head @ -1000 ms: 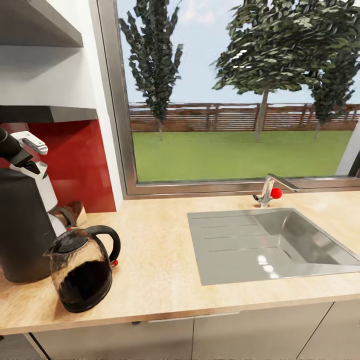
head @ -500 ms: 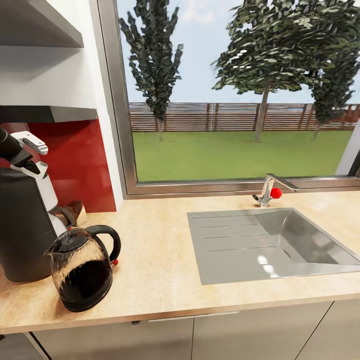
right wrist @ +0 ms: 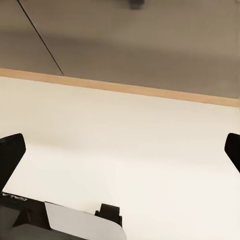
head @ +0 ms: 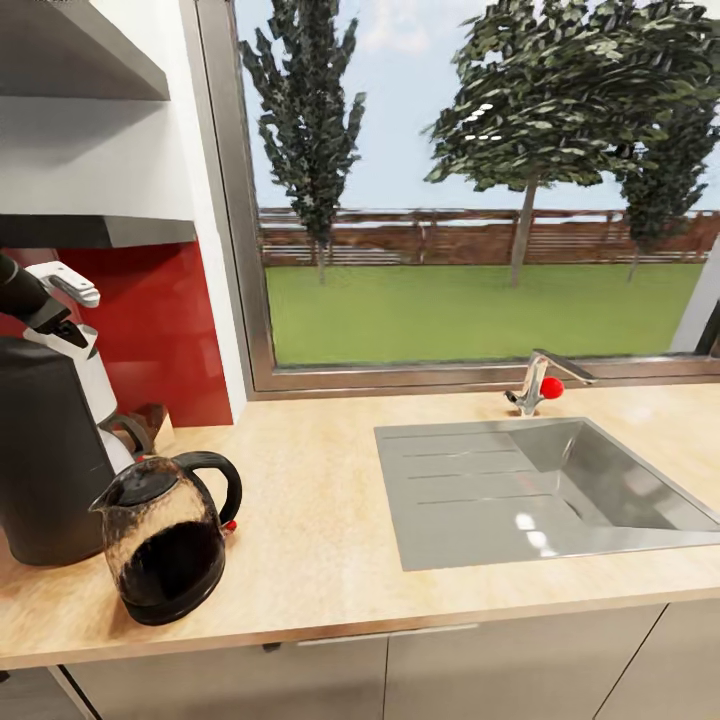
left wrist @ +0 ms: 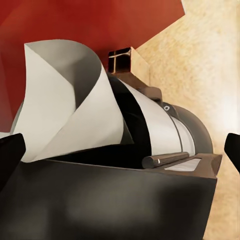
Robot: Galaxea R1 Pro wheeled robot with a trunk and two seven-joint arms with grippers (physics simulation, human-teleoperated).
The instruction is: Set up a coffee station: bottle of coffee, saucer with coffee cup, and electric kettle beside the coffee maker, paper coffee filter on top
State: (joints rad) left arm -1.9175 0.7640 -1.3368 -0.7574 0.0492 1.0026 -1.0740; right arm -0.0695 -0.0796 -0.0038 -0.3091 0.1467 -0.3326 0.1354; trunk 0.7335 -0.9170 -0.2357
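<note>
Kettle (head: 165, 540) sits on the countertop (head: 320, 500) right beside the coffee maker (head: 45, 450), sink (head: 540, 490) well off to the other side. My left gripper (left wrist: 120, 145) hangs wide open over a white paper filter (left wrist: 70, 105); right gripper (right wrist: 120, 145) is spread wide too.

The countertop (head: 310, 480) is a long beige wood-grain slab running under the window; a steel sink (head: 540, 490) is set into its right part, with a tap (head: 535, 380) behind it. At its left end stands the coffee maker (head: 45, 450), the electric kettle (head: 165, 540) just beside and in front of it; a small brown block (head: 150, 420) sits behind, against the red wall.
</note>
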